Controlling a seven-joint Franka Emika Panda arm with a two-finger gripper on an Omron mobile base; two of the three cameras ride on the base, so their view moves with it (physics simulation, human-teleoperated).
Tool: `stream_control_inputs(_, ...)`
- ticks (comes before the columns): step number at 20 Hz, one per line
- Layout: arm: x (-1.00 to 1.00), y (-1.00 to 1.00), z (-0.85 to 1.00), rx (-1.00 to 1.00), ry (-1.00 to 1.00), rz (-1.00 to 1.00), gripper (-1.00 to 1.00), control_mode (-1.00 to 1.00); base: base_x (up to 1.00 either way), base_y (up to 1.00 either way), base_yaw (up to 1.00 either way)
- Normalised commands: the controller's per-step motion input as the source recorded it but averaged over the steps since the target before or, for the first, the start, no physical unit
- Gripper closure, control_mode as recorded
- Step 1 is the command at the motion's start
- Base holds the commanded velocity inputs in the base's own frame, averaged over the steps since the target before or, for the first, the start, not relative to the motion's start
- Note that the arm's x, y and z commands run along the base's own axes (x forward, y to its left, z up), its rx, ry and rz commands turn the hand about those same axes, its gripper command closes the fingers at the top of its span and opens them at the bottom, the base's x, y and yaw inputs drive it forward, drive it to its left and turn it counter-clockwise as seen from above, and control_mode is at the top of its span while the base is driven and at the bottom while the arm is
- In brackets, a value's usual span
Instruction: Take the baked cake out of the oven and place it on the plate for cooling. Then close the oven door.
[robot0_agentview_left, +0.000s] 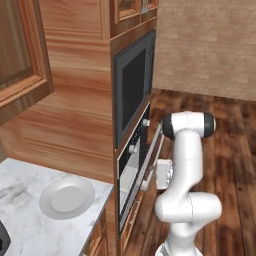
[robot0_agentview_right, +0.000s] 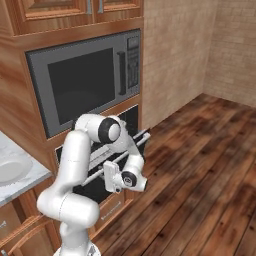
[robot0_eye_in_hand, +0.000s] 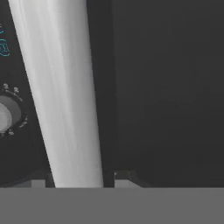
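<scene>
The black oven (robot0_agentview_left: 131, 172) sits in the wood cabinetry under the microwave. Its oven door (robot0_agentview_left: 153, 159) leans a little out at the top, and the long silver bar handle (robot0_agentview_right: 125, 152) stands off the front. My gripper (robot0_agentview_right: 108, 170) is at that handle. In the hand view the bar (robot0_eye_in_hand: 61, 96) runs between my two fingertips and fills the gap, so the gripper (robot0_eye_in_hand: 83, 177) is shut on it. A silver knob (robot0_eye_in_hand: 6, 114) shows on the control strip beside the bar. The round white plate (robot0_agentview_left: 67, 196) lies bare on the marble counter. The cake is hidden.
The grey-framed microwave (robot0_agentview_right: 85, 82) with its keypad hangs right above the oven. The marble counter (robot0_agentview_left: 20, 220) lies left of the oven column. Wood cabinets close in above. Open wooden floor (robot0_agentview_right: 200, 165) spreads to the right, bounded by brick walls.
</scene>
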Motion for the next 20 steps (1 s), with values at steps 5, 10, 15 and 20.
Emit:
stream_control_inputs(5, 0.0, -1.0, -0.59, -0.03, 0.21, -0.05, 1.0, -1.0, 0.0, 0.0, 0.0)
stream_control_inputs(10, 0.0, -0.82, -0.49, -0.03, 0.21, -0.05, -1.0, -1.0, 0.0, 0.0, 0.0)
stream_control_inputs(15, -0.03, -0.95, -0.13, -0.06, 0.14, -0.12, -1.0, -1.0, 0.0, 0.0, 0.0)
stream_control_inputs(20, -0.22, -1.0, 0.43, 0.0, 0.01, -0.18, -1.0, -1.0, 0.0, 0.0, 0.0)
